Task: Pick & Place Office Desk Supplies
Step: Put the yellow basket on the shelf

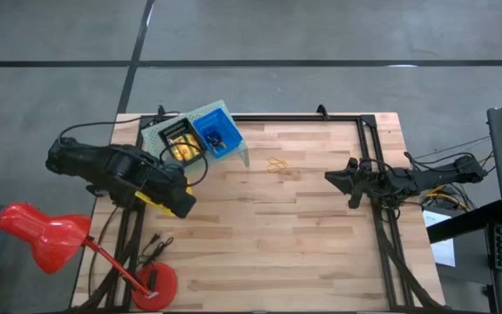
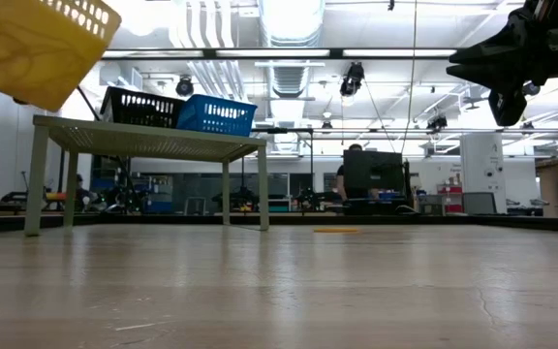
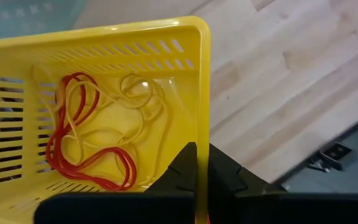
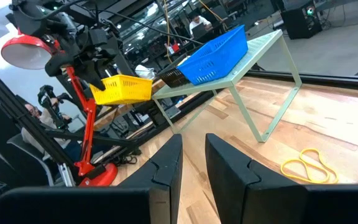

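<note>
Closest to us, our left tool (image 3: pixel 197 177) is clamped on the rim of the yellow bin (image 3: pixel 104 99) and holds it lifted off the surface (image 1: pixel 303 235), tilted in the low view. Inside the bin we see a tangle of rubber bands (image 3: pixel 98 134): thin loops, some red, some pale tan-yellow, lying overlapped on the bin's floor against its slotted wall. Farther out, on the bare wood near the middle of the surface, we see another small cluster of tan-orange bands (image 1: pixel 276 165) lying flat, with nothing touching them. Just beside them stands the pale green riser (image 4: pixel 253 68), carrying the blue bin (image 1: pixel 215 132) and the black bin (image 1: pixel 174 133) side by side on its top; its legs stand between the held bin and the loose bands. Our right tool (image 4: pixel 192 163) hangs in the air on the right side of the surface, fingers slightly apart and holding nothing, well apart from the bands. A red lamp (image 1: pixel 42 234) sits at the left near corner.
</note>
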You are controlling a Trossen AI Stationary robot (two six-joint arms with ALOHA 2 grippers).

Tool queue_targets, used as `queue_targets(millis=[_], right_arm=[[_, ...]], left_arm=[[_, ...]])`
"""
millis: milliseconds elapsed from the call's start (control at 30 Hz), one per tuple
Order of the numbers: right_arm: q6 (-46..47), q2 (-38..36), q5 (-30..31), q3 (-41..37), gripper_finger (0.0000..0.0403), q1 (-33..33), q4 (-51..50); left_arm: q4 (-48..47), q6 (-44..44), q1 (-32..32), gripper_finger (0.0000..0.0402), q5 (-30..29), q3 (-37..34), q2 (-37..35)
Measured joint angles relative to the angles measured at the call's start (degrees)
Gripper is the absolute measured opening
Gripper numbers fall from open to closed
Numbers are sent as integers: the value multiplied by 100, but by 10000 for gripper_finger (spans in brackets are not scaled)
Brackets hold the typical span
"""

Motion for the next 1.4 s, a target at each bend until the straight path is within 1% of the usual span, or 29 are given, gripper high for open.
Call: queue_targets(millis=[567,867,1067,1400], right_arm=[[-2,2,0,0,68,1,0],[-2,1,-1,0,68,1,0],[-2,0,-1,0,68,2,-2],[0,2,-1,0,68,1,-1]], left_arm=[[7,701,329,12,-75,66,-74],[9,1299,700,12,-81,71,-228],[9,1686,927,12,-294,64,-399],[11,2049,1043,12,-361,-199,-439]])
